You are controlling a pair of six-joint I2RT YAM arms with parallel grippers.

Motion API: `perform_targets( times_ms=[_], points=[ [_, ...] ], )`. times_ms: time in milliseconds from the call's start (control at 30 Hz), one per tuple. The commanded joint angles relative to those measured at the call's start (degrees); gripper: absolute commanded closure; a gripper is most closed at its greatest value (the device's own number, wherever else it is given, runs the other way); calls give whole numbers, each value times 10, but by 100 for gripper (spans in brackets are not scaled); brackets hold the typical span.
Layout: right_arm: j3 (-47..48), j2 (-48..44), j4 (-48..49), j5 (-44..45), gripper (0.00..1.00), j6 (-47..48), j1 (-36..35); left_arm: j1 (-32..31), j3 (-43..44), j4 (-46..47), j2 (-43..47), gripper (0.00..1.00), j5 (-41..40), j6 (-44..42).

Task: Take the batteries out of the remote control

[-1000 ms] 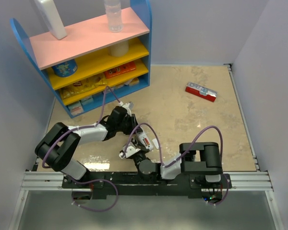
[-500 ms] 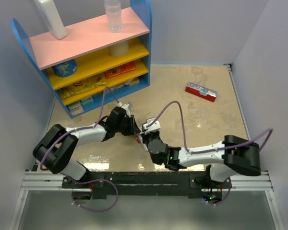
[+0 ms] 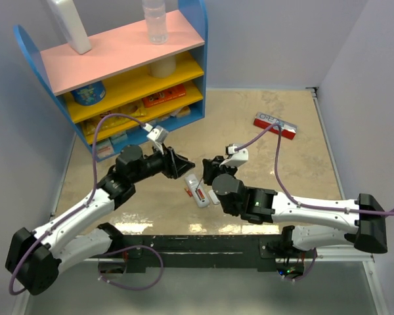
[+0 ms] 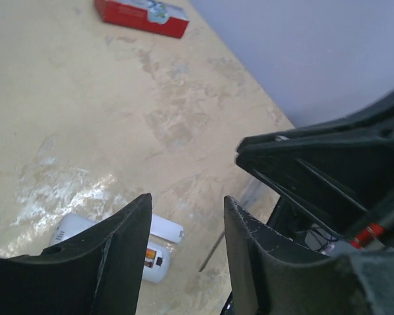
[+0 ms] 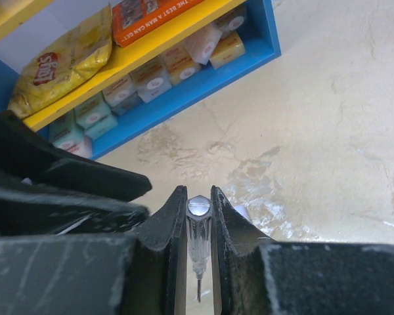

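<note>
The remote control lies on the table between the two grippers, and the red-orange showing in its open back is, I take it, the batteries. The right gripper has its jaws nearly closed on a thin clear-handled tool with a metal tip pointing down. The left gripper hovers well above the remote, jaws apart with nothing between them. To do this step well, the tip should probably slip under one end of a battery and lever it up gently. Meanwhile the left jaws could pin the remote's body so it neither skids nor flips; too much force might flick the cell away. The right wrist view best reveals the tool, which the overhead view also shows. The left wrist view shows the bare jaws with the remote below them. The overhead view alone shows both arms flanking the remote, with the red-and-white box and the shelf unit well apart.
</note>
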State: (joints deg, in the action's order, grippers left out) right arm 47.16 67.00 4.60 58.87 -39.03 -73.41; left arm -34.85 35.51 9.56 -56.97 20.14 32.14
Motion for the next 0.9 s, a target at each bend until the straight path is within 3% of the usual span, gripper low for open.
perform_targets(
  times_ms=[0, 567, 800, 867],
  points=[
    [42, -17, -86, -1, 100, -90, 3, -1, -18, 42, 29, 47, 83, -55],
    [55, -19, -99, -34, 100, -158, 4, -33, -27, 93, -5, 41, 152, -66],
    [36, -37, -71, -63, 100, -178, 4, -41, -18, 73, -29, 45, 133, -81],
    [30, -51, -53, -72, 100, -166, 4, -41, -18, 77, -30, 52, 133, -85]
  ],
)
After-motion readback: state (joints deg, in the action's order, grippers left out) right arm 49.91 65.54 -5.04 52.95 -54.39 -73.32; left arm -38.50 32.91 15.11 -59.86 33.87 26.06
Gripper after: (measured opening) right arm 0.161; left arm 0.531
